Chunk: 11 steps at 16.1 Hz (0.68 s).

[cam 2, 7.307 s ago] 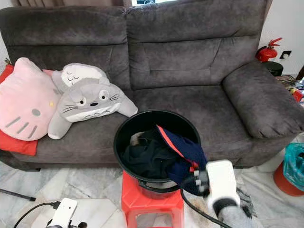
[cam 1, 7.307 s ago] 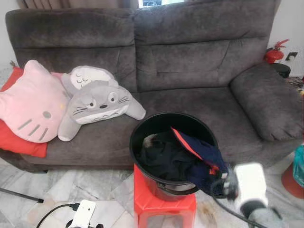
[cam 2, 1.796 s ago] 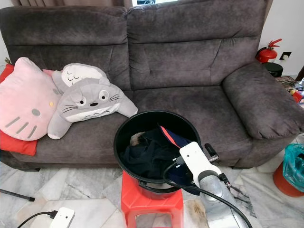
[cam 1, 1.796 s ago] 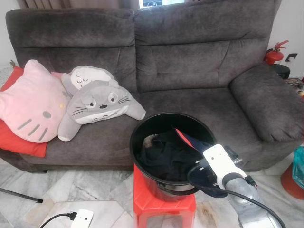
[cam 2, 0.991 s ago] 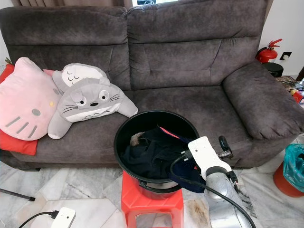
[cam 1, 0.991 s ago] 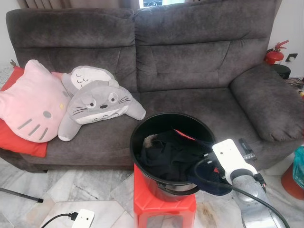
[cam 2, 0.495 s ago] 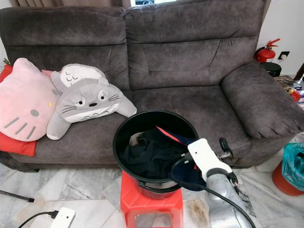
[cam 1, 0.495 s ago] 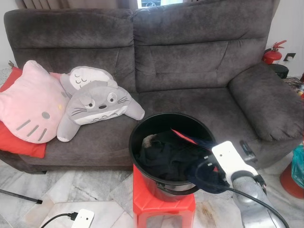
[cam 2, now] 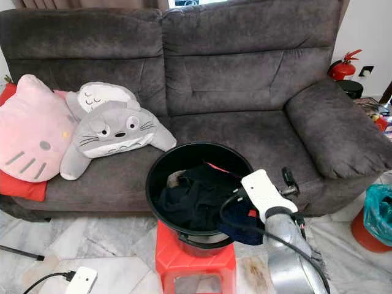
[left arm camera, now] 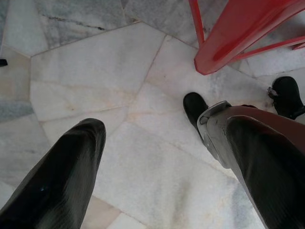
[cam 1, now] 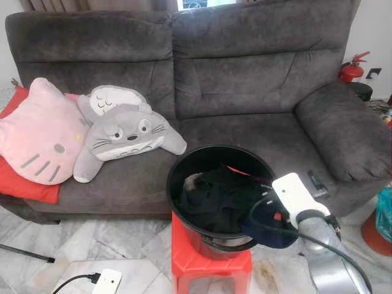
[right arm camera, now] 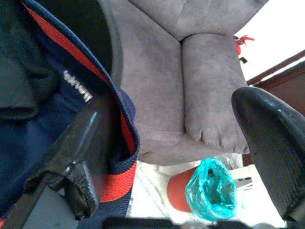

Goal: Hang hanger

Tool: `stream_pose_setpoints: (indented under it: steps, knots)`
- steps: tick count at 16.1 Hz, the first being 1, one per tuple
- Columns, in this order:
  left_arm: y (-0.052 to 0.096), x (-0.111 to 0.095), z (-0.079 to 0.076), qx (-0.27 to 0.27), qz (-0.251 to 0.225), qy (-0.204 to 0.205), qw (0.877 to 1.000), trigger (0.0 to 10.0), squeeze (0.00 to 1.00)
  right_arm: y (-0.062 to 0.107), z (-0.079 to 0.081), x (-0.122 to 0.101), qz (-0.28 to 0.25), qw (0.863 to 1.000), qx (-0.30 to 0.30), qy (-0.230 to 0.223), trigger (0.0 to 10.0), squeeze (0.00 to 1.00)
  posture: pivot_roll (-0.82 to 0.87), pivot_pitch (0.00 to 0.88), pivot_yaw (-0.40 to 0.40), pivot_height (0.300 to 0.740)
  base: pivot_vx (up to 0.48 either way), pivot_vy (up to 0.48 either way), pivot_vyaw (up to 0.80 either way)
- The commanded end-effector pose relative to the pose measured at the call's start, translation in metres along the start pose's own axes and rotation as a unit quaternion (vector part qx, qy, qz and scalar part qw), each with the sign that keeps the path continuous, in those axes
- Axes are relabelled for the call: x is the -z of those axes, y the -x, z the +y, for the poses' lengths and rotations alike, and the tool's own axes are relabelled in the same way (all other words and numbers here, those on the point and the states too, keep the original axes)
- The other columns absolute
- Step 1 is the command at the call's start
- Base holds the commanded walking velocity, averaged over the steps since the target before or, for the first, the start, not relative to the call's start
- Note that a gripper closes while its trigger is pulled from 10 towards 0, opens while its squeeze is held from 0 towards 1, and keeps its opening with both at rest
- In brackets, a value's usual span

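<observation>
The left tool point(left arm camera: 157, 157) hangs with fingers spread over the marble floor point(left arm camera: 95, 71). A black bucket point(cam 1: 184, 177) on a red stool point(cam 1: 208, 263) holds dark clothes point(cam 1: 214, 196). The right tool point(right arm camera: 171, 138) sits parted, one finger against a navy, red-trimmed garment point(right arm camera: 43, 129); its small white lettering is unreadable. The hanger may be buried among them.

The right arm point(cam 2: 288, 257) is a silver, shiny tube, and a black cable point(cam 2: 229, 211) loops along it. At its wrist sits a white box-shaped housing point(cam 1: 295, 193). The right end effector point(right arm camera: 190, 119) has two long black fingers point(right arm camera: 274, 138) with a rough, worn surface. The left end effector point(left arm camera: 157, 171) has two black ribbed fingers point(left arm camera: 62, 176); behind one is a grey metal object point(left arm camera: 215, 129). A white wrist housing point(cam 1: 109, 283) with a black cable belongs to the left arm.
</observation>
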<state>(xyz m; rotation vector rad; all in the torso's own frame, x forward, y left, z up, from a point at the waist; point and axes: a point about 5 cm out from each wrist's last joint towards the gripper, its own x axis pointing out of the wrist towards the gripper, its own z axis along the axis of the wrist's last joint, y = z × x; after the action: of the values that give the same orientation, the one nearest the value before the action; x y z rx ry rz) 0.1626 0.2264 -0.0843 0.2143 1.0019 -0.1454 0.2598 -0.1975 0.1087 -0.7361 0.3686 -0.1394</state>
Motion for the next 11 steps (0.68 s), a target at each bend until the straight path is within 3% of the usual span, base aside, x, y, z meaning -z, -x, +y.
stream_pose_setpoints:
  steps: [1, 7, 11]
  knots:
    - [0.001, 0.003, 0.002, -0.003, 0.007, -0.003, 1.000, 10.0, 0.00, -0.003, -0.002, 0.001, 0.002, 1.000, 0.006, 0.001, 10.0, 0.00, -0.22, 0.000, 0.072, 0.740, 0.000, 0.000, 0.00]
    - [0.001, 0.004, 0.002, -0.004, 0.007, -0.004, 1.000, 10.0, 0.00, -0.003, 0.011, 0.017, 0.038, 0.999, -0.033, 0.009, 10.0, 0.00, -0.22, 0.000, 0.073, 0.740, 0.000, 0.000, 0.00]
    - [0.001, 0.005, 0.003, -0.006, 0.007, -0.004, 1.000, 10.0, 0.00, 0.001, 0.014, 0.016, 0.028, 0.999, -0.037, 0.004, 10.0, 0.00, -0.22, 0.000, 0.072, 0.740, 0.000, 0.000, 0.00]
